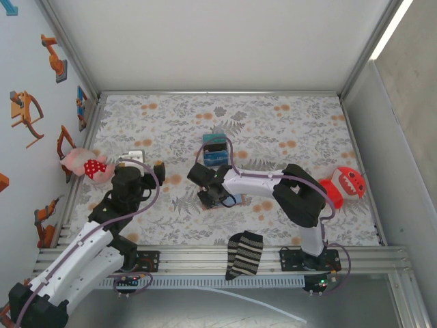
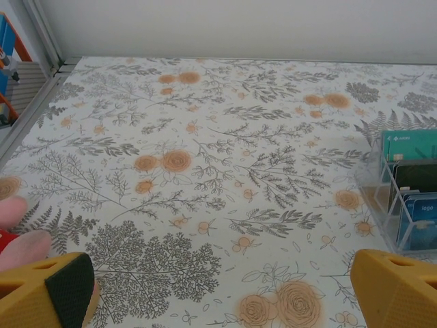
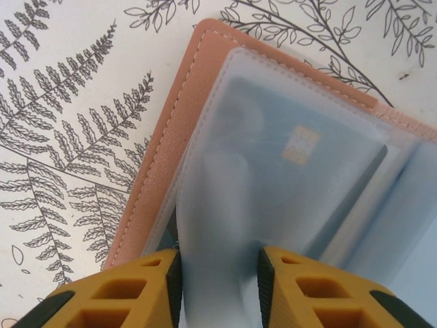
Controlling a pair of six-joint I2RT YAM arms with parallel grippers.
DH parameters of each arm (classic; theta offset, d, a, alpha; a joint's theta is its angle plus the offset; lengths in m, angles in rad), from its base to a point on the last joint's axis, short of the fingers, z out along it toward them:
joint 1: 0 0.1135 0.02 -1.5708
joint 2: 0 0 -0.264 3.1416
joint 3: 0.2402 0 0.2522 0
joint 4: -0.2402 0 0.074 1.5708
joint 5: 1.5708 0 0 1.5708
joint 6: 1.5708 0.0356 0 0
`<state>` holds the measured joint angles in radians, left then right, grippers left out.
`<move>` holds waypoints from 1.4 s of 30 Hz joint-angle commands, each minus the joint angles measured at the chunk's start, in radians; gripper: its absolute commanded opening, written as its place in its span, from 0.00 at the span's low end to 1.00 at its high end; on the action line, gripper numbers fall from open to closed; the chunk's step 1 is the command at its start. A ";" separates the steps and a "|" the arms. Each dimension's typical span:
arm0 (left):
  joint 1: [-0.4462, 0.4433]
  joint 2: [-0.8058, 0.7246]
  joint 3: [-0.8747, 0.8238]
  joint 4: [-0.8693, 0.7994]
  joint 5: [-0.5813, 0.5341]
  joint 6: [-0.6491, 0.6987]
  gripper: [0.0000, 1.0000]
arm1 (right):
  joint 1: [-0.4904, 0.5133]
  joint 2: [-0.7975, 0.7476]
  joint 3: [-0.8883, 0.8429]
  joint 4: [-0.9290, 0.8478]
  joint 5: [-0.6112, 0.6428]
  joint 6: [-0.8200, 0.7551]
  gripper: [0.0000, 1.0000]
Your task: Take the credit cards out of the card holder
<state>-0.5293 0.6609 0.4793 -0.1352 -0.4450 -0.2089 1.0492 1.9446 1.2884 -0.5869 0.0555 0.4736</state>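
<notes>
The tan-brown card holder (image 3: 171,137) lies open on the flowered cloth, its clear plastic sleeves facing up. A light-blue credit card (image 3: 307,171) with a gold chip sits inside a sleeve. My right gripper (image 3: 218,273) is right over the holder, and its two black pads press the sides of a raised, bowed fold of the clear sleeve. In the top view the right gripper (image 1: 212,195) covers most of the card holder (image 1: 205,202) at mid-table. My left gripper (image 2: 225,294) stands wide open over bare cloth, left of the holder (image 1: 154,169).
A clear stand (image 1: 215,150) holding teal, blue and dark cards sits just behind the card holder, also at the right in the left wrist view (image 2: 403,198). A pink plush (image 1: 89,164) lies far left, a red toy (image 1: 345,183) far right, a striped sock (image 1: 244,254) on the front rail.
</notes>
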 commanded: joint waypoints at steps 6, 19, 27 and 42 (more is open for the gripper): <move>0.002 -0.009 0.066 -0.022 0.065 0.013 0.97 | 0.003 -0.023 -0.024 -0.029 0.054 0.021 0.26; 0.003 0.017 0.105 -0.023 0.094 0.014 0.97 | 0.000 -0.099 -0.016 -0.092 0.158 0.036 0.35; 0.001 0.016 0.114 -0.030 0.101 0.016 0.97 | -0.010 -0.117 -0.033 -0.122 0.203 0.046 0.36; -0.038 0.067 0.113 0.001 0.119 0.059 0.97 | -0.081 -0.214 -0.129 -0.127 0.222 0.076 0.37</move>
<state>-0.5541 0.7162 0.5610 -0.1501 -0.3321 -0.1780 0.9813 1.7569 1.1831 -0.6937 0.2539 0.5270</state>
